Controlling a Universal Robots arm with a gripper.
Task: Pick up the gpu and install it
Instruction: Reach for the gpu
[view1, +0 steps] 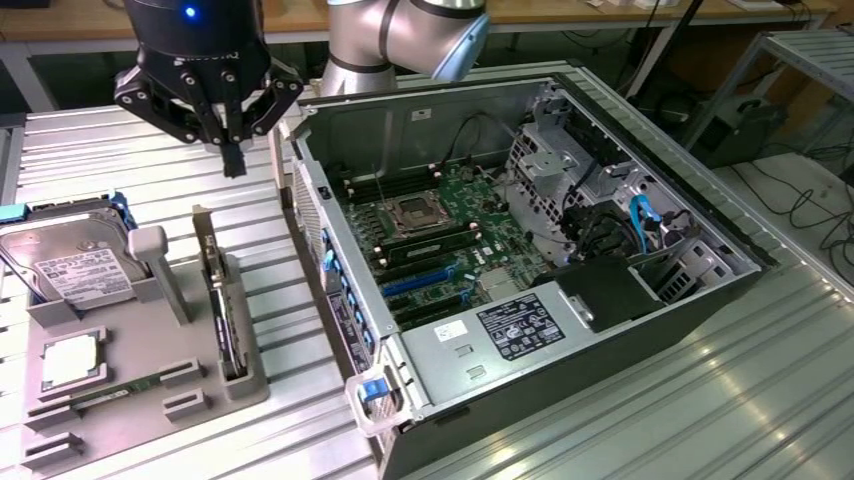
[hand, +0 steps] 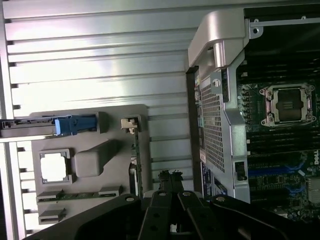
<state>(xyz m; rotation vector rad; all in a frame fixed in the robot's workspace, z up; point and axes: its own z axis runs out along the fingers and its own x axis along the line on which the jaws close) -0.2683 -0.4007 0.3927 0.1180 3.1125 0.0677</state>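
With the hand (view1: 232, 160) pinched shut on nothing above the gpu (view1: 214, 285), stood on edge in the grey holder (view1: 140, 350) on the worktop (view1: 134, 130), the card's top edge could be rammed if lowered like that.

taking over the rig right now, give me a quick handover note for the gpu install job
Gripper: shut and empty, hanging above the gray holder tray, close to one end of the gpu without touching it.
gpu: standing on edge in its slot in the tray, to the exterior view's left of the open computer case.
Done: nothing that shows; the gpu is not yet picked up.
Left: the pick-up and the install on the motherboard inside the case.
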